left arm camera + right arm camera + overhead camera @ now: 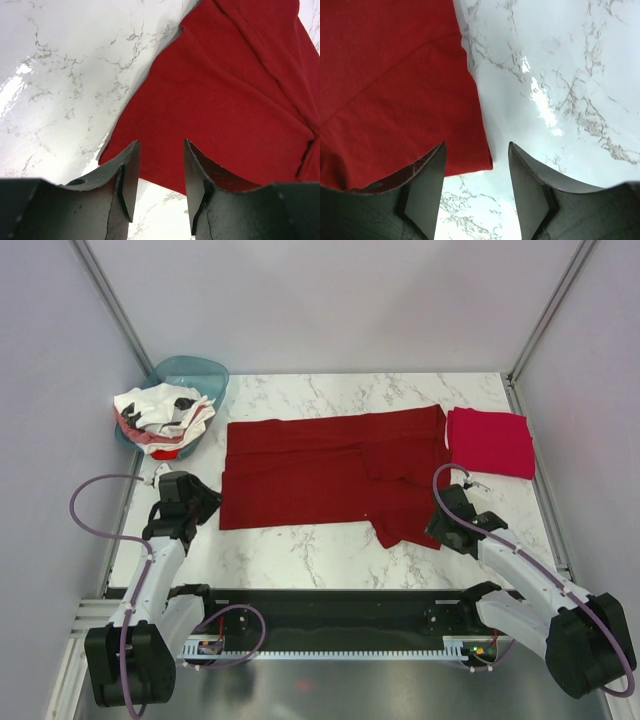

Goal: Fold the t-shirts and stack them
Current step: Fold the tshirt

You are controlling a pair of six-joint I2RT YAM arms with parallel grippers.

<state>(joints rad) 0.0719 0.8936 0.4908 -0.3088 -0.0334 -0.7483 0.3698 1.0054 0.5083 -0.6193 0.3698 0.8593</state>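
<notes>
Maroon t-shirt: the maroon t-shirt (320, 475) lies spread flat across the middle of the top view. Its long side runs left to right, and a folded-over flap sits on its right half.
Crimson t-shirt: the crimson t-shirt (490, 442) is folded into a small rectangle at the upper right. It lies just beside the maroon one's right end.
White t-shirts: the white t-shirts (160, 415), marked black and red, are crumpled in a heap at the upper left, piled in the teal basin (195, 370).
Left gripper: the left gripper (161, 145) is at the maroon shirt's lower left corner. Its jaws stand apart with nothing clamped. In the left wrist view the shirt's edge shows through the gap between them. Whether the tips touch the cloth cannot be told.
Right gripper: the right gripper (477, 146) is at the maroon shirt's lower right corner. Its jaws stand apart with nothing gripped. In the right wrist view the cloth's corner shows in the gap, nearer the right-hand finger.
Surface: the marble table (330, 550) carries the shirts and the basin, with bare white stone below the maroon shirt.
</notes>
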